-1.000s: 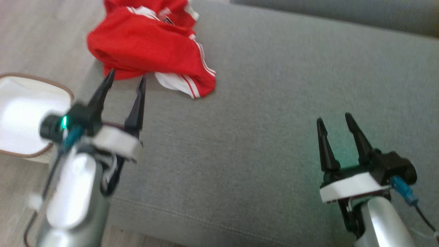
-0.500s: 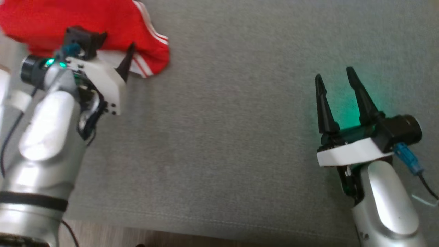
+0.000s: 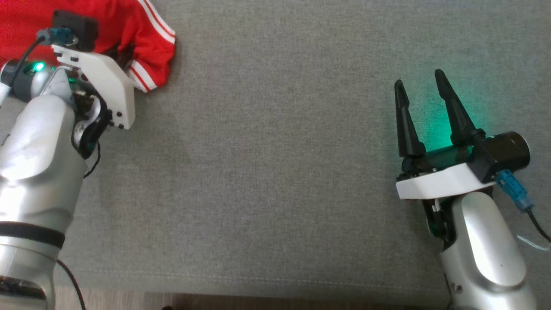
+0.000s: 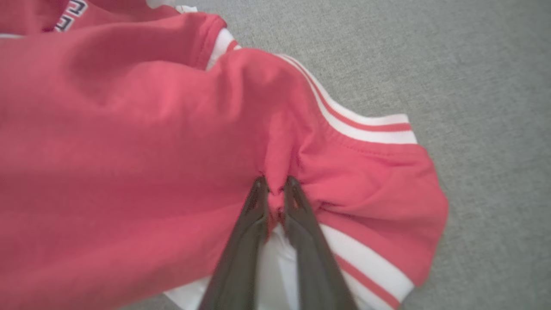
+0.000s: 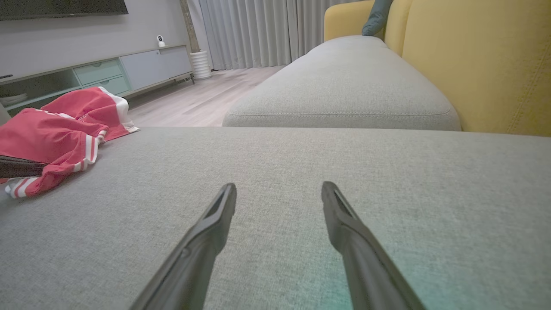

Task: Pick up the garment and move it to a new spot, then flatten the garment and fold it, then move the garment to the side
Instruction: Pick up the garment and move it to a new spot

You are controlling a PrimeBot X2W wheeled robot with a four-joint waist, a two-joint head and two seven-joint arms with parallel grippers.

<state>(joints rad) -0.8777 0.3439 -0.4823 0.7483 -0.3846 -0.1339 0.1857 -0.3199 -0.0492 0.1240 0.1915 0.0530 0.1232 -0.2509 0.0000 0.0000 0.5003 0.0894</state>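
Left gripper (image 4: 275, 189) now pinches a raised fold of the red jersey (image 4: 129, 129) between nearly closed fingers; a second ago it was spread wide, with its tips just at the jersey's near edge. The jersey lies crumpled at the far left corner of the grey sofa cushion (image 3: 275, 172). Right gripper (image 3: 418, 82) hangs spread wide over the cushion's right side, as before, well apart from the jersey.

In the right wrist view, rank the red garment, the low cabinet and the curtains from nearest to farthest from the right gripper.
1. red garment, close by at left.
2. low cabinet, farther back, upper left.
3. curtains, at the very back, top centre.
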